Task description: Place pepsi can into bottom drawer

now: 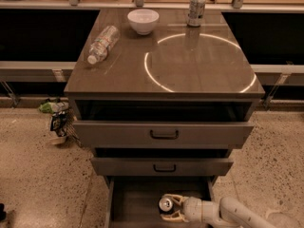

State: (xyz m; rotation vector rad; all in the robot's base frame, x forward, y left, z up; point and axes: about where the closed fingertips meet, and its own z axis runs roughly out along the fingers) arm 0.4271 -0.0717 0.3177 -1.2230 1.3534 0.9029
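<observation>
Grey bottom drawer (129, 204), claw (166, 208) pinching pepsi can (166, 203) (top showing) — floor room leftward.

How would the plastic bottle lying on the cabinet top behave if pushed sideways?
The plastic bottle lies on its side, so it would probably roll. Its clear thin-looking wall may dent when squeezed. The gripper is far below, fingers closed round the pepsi can inside the bottom drawer.
</observation>
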